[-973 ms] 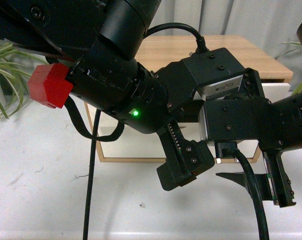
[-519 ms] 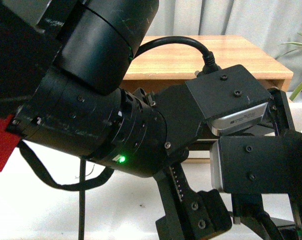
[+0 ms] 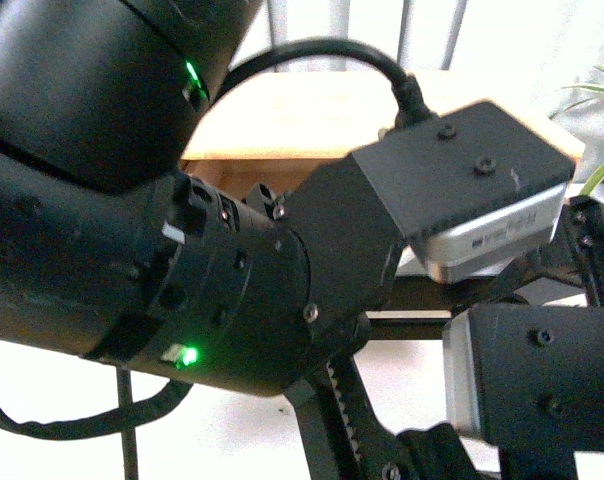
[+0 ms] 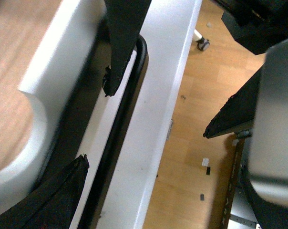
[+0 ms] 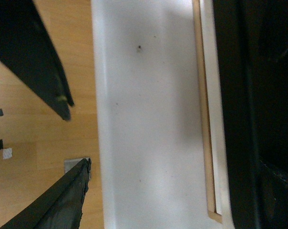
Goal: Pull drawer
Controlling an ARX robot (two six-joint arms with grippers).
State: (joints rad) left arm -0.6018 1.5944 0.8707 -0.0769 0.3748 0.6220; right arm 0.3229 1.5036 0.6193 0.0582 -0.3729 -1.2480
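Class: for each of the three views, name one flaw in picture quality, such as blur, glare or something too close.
Front view: the left arm sits too close, soft and dark, while the table is washed out. Left wrist view: the drawer and its handle are smeared by blur. Right wrist view: the white surface is soft.

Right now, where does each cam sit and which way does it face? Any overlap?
Front: on the body between the arms, facing forward; the left arm fills most of it, wooden cabinet top behind.
Left wrist: on the left arm, looking down at the drawer and its black handle; open left tool in frame, right arm beside it.
Right wrist: on the right arm, looking down past a white panel to the floor; open right tool shows.
Shared: both wrist views show the wooden floor.
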